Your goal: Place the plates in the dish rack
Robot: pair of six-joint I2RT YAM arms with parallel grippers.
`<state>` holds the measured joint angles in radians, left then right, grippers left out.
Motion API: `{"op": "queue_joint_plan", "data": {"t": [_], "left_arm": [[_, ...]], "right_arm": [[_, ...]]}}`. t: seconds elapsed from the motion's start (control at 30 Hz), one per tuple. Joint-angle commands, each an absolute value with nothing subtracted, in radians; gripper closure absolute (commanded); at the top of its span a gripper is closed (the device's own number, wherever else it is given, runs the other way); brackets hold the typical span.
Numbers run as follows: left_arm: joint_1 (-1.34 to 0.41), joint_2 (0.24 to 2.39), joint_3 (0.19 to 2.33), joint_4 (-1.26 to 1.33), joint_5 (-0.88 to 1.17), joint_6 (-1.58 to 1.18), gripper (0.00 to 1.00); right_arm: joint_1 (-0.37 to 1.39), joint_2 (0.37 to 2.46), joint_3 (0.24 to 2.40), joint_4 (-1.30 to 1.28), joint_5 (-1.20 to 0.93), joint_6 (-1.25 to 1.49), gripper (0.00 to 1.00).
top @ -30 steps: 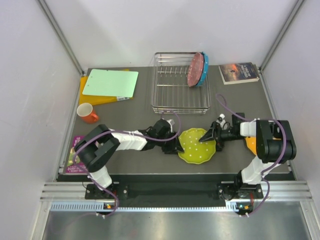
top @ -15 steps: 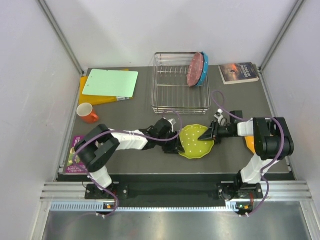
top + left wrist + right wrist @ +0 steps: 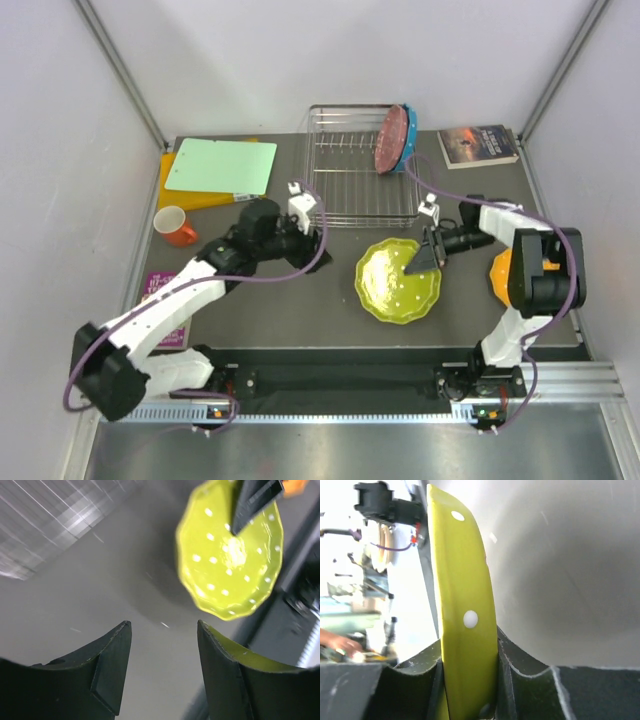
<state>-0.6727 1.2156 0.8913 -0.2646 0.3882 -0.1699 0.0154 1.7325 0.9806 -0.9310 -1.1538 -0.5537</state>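
The yellow-green dotted plate (image 3: pixel 398 283) hangs tilted over the middle of the table. My right gripper (image 3: pixel 421 261) is shut on its right rim. In the right wrist view the plate's edge (image 3: pixel 464 605) stands upright, pinched in that gripper (image 3: pixel 468 647). My left gripper (image 3: pixel 312 222) is open and empty, pulled back by the front left of the dish rack (image 3: pixel 330 212). The left wrist view shows its open jaws (image 3: pixel 162 626) well short of the plate (image 3: pixel 227 560). A pink plate (image 3: pixel 391 139) and a blue plate (image 3: pixel 408 141) stand in the rack's right end. An orange plate (image 3: pixel 500 278) lies under my right arm.
An orange mug (image 3: pixel 177 226) stands at the left, with a green cutting board (image 3: pixel 222 165) behind it. A book (image 3: pixel 478 145) lies at the back right. A purple booklet (image 3: pixel 158 300) lies at the front left under my left arm.
My left gripper let go of the yellow-green plate and drew back up and left towards the rack. My right gripper shut on the plate's rim and raised it to a tilt.
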Motion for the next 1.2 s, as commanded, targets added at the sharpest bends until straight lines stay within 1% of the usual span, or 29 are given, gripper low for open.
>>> {"op": "queue_joint_plan", "data": {"t": [0.0, 0.07, 0.1, 0.17, 0.2, 0.23, 0.3, 0.33, 0.37, 0.4, 0.43, 0.47, 0.5, 0.57, 0.6, 0.63, 0.7, 0.83, 0.87, 0.93, 1.0, 1.03, 1.17], "left_arm": [[-0.594, 1.123, 0.945, -0.373, 0.299, 0.038, 0.40], [-0.563, 1.098, 0.936, -0.344, 0.270, 0.014, 0.39], [-0.558, 1.079, 0.927, -0.333, 0.267, 0.011, 0.39], [-0.558, 1.060, 0.910, -0.292, 0.232, 0.006, 0.39], [-0.558, 1.049, 0.911, -0.287, 0.227, 0.017, 0.39], [-0.558, 1.046, 0.910, -0.282, 0.210, 0.026, 0.39], [-0.557, 1.034, 0.913, -0.276, 0.190, 0.057, 0.39], [-0.557, 1.031, 0.916, -0.279, 0.189, 0.069, 0.39], [-0.557, 1.032, 0.919, -0.281, 0.187, 0.084, 0.39], [-0.557, 1.034, 0.920, -0.275, 0.189, 0.086, 0.39], [-0.555, 1.037, 0.920, -0.267, 0.189, 0.086, 0.39], [-0.555, 1.040, 0.923, -0.261, 0.183, 0.080, 0.39], [-0.555, 1.043, 0.926, -0.243, 0.175, 0.074, 0.39], [-0.554, 1.048, 0.933, -0.229, 0.150, 0.057, 0.39], [-0.549, 1.049, 0.936, -0.218, 0.149, 0.060, 0.39], [-0.548, 1.048, 0.936, -0.210, 0.146, 0.063, 0.39], [-0.542, 1.048, 0.934, -0.198, 0.126, 0.074, 0.39], [-0.532, 1.051, 0.937, -0.175, 0.121, 0.063, 0.39], [-0.532, 1.049, 0.936, -0.173, 0.123, 0.063, 0.39], [-0.531, 1.048, 0.933, -0.173, 0.118, 0.060, 0.39], [-0.529, 1.035, 0.928, -0.172, 0.121, 0.057, 0.39], [-0.529, 1.031, 0.922, -0.172, 0.121, 0.052, 0.39], [-0.515, 1.002, 0.905, -0.173, 0.123, 0.034, 0.39]], "right_arm": [[0.008, 1.707, 1.243, -1.462, -1.429, -0.941, 1.00], [0.009, 1.715, 1.345, -1.462, -1.448, -0.856, 1.00], [0.012, 1.723, 1.464, -1.460, -1.459, -0.830, 1.00], [0.026, 1.749, 1.590, -1.418, -1.445, -0.728, 1.00], [0.034, 1.744, 1.665, -1.348, -1.372, -0.651, 1.00], [0.043, 1.727, 1.689, -1.200, -1.332, -0.486, 1.00], [0.054, 1.715, 1.742, -1.047, -1.242, -0.315, 1.00], [0.058, 1.704, 1.753, -0.849, -1.203, -0.097, 1.00], [0.058, 1.704, 1.778, -0.742, -1.171, 0.019, 1.00], [0.058, 1.709, 1.805, -0.639, -1.087, 0.141, 1.00], [0.060, 1.747, 1.859, -0.565, -1.031, 0.255, 1.00], [0.072, 1.776, 1.987, -0.554, -0.990, 0.291, 1.00], [0.080, 1.804, 2.053, -0.561, -0.859, 0.310, 1.00], [0.103, 1.862, 2.197, -0.580, -0.767, 0.310, 1.00], [0.113, 1.903, 2.244, -0.610, -0.662, 0.307, 1.00], [0.139, 1.919, 2.282, -0.617, -0.619, 0.299, 1.00], [0.173, 1.954, 2.377, -0.653, -0.466, 0.247, 1.00], [0.279, 1.991, 2.459, -0.646, -0.143, 0.180, 1.00], [0.294, 2.000, 2.488, -0.640, -0.027, 0.164, 1.00], [0.346, 2.026, 2.500, -0.612, 0.076, 0.106, 1.00], [0.392, 2.060, 2.523, -0.582, 0.249, 0.010, 1.00], [0.431, 2.072, 2.536, -0.569, 0.293, -0.045, 1.00], [0.446, 2.138, 2.553, -0.532, 0.411, -0.113, 1.00]]}}
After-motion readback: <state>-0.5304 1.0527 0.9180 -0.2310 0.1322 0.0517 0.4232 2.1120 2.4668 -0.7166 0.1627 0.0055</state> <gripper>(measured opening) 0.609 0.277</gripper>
